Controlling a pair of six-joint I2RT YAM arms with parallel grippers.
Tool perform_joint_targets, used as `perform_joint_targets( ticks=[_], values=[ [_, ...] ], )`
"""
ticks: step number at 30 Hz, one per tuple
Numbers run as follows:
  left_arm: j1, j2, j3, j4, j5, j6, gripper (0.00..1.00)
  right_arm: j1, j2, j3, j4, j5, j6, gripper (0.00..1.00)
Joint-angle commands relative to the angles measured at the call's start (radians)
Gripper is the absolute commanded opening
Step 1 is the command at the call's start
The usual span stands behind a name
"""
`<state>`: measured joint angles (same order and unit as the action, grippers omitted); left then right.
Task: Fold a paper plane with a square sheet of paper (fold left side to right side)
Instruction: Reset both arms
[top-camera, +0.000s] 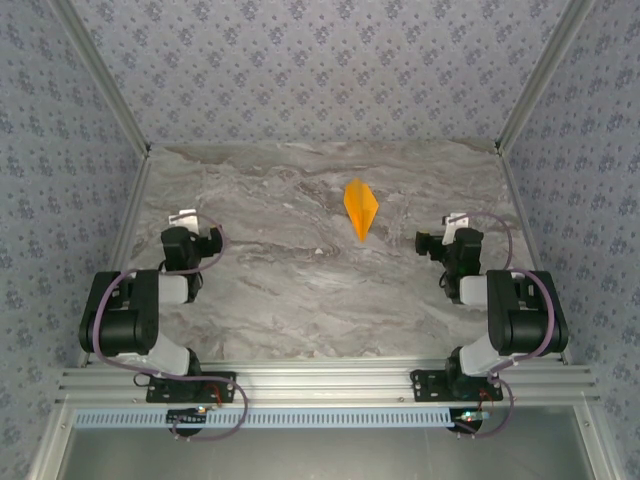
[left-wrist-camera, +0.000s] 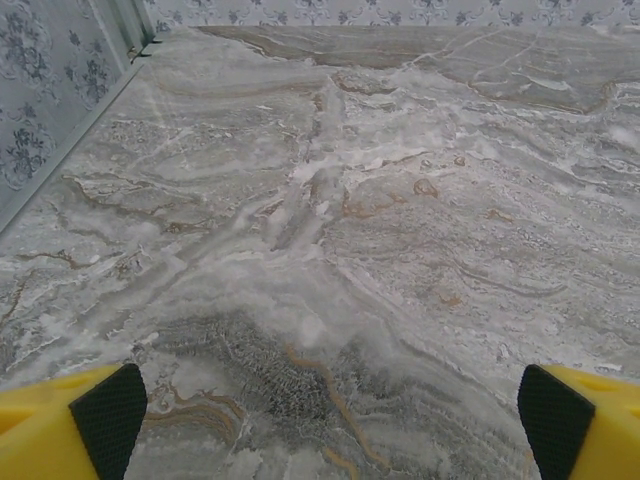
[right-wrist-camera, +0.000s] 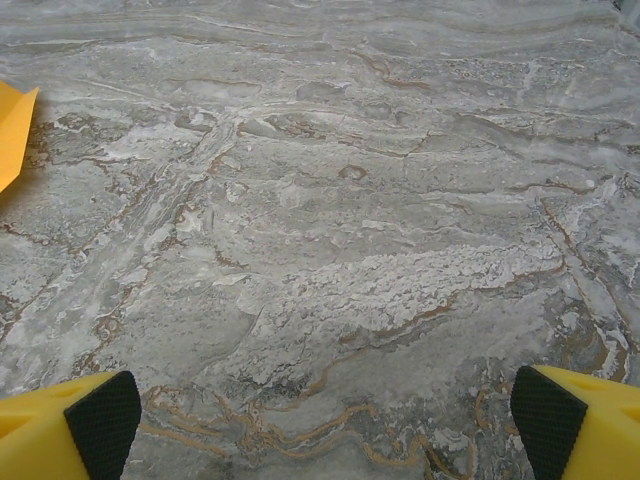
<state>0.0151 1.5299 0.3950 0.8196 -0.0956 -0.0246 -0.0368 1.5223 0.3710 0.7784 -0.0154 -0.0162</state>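
Observation:
A small bright-orange paper plane (top-camera: 360, 207) lies flat on the marble table (top-camera: 300, 280), right of centre toward the back, its sharp point toward the near edge. One orange corner of the paper plane (right-wrist-camera: 14, 125) shows at the left edge of the right wrist view. My left gripper (top-camera: 185, 218) rests at the table's left, folded back near its base, open, with bare marble between its yellow, black-padded fingers (left-wrist-camera: 108, 412). My right gripper (top-camera: 455, 222) rests at the right, a short way right of the plane, also open with nothing between its fingers (right-wrist-camera: 100, 420).
Patterned walls enclose the table on three sides, with metal posts (top-camera: 128, 115) at the back corners. The left wall's foot (left-wrist-camera: 60, 130) runs close to the left gripper. An aluminium rail (top-camera: 320, 385) with both arm bases borders the near edge.

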Motion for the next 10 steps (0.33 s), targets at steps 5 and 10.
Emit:
perform_joint_targets(
  ticks=[5,10],
  values=[
    [0.001,0.002,0.015,-0.004,0.026,-0.010,0.98,0.005,0.000,0.018,0.027,0.019,-0.011,1.00],
    [0.001,0.001,0.015,-0.003,0.026,-0.010,0.98,0.003,0.000,0.018,0.027,0.015,-0.010,1.00]
  ],
)
